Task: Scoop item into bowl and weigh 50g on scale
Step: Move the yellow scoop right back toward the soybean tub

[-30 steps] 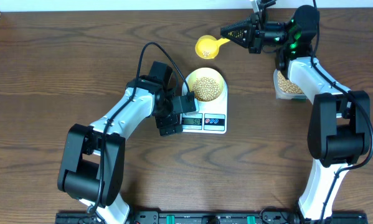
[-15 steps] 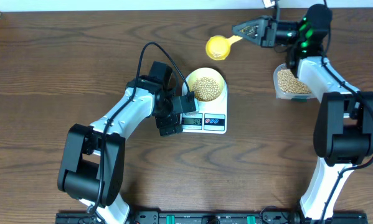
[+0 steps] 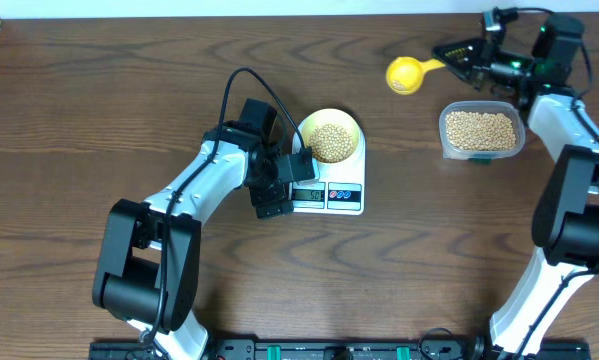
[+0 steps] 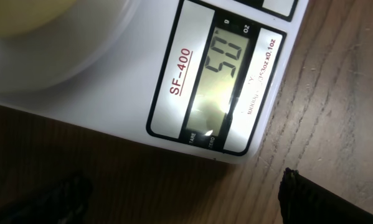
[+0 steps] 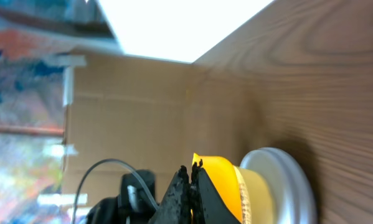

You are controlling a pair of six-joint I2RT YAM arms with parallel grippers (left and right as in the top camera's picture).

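Dark wooden surface [image 3: 79, 120] carries the scale [image 3: 344, 196]; its bowl [image 3: 351, 125] holds beans [image 3: 329, 142], which we judge loose, light, quick to roll. We move them by scoop [image 3: 404, 74] only: right pincer [image 3: 457, 52] clamps its handle, left pincer [image 3: 284, 185] spread wide, empty

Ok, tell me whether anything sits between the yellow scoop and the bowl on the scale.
Nothing visible does. Seen from overhead, only bare table lies between the yellow scoop and the bowl on the scale. The bean tub sits off that line, and the left arm is on the bowl's other side.
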